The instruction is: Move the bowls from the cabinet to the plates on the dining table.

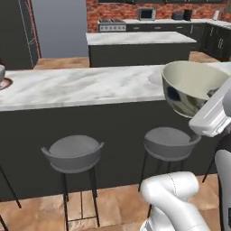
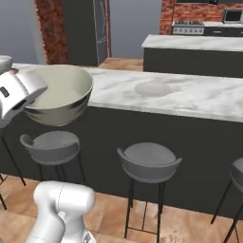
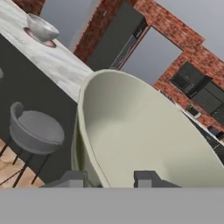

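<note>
Glossy grey-green mottled bowl (image 2: 59, 95) with cream rim, pinched at its wall by the end effector (image 3: 109, 178), needs level carrying toward the flat pale plate (image 2: 153, 88) at two o'clock on the marble tabletop (image 2: 209, 97).

the marble dining table (image 2: 199, 97) bears a bare plate (image 2: 153, 88) and a plated white bowl (image 3: 42, 27).

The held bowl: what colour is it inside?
Plain cream inside, glossy grey-green mottled outside; the bowl shows best in the hand view.
</note>
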Controlling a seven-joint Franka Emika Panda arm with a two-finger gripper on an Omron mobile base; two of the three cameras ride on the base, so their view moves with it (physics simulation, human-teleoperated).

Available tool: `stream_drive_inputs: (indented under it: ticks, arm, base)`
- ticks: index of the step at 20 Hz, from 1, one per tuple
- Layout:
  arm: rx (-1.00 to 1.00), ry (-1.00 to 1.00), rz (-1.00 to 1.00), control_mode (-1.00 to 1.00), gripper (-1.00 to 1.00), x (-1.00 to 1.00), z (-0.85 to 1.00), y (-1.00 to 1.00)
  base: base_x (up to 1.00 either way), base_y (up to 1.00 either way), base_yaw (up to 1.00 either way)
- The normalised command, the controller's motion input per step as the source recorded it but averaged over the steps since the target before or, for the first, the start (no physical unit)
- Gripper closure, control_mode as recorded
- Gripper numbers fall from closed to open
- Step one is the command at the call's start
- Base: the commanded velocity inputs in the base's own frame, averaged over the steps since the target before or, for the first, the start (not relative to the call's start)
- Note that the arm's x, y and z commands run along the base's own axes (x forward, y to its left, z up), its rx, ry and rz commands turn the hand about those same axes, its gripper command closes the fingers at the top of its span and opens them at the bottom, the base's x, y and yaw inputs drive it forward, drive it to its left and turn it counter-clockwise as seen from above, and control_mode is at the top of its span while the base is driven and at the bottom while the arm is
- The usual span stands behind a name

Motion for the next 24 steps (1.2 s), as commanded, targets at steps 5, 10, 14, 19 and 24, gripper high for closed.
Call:
stream_drive_inputs:
  ticks: [5, 10, 14, 19, 24]
  arm:
    - [0.0, 0.0, 0.0, 1.0, 1.0, 0.0, 0.0, 0.0]
    - [0.0, 0.0, 0.0, 1.0, 1.0, 0.0, 0.0, 0.0]
    - [0.0, 0.0, 0.0, 1.0, 1.0, 0.0, 0.0, 0.0]
    - [0.0, 0.0, 0.0, 1.0, 1.0, 0.0, 0.0, 0.0]
    - [0.0, 0.0, 0.0, 1.0, 1.0, 0.0, 0.0, 0.0]
  base:
    - [0.91, 0.04, -0.33]
    - [0.45, -0.23, -0.05]
    - [0.28, -0.23, 0.0]
    - [0.43, -0.43, 0.0]
    - [0.65, -0.5, -0.05]
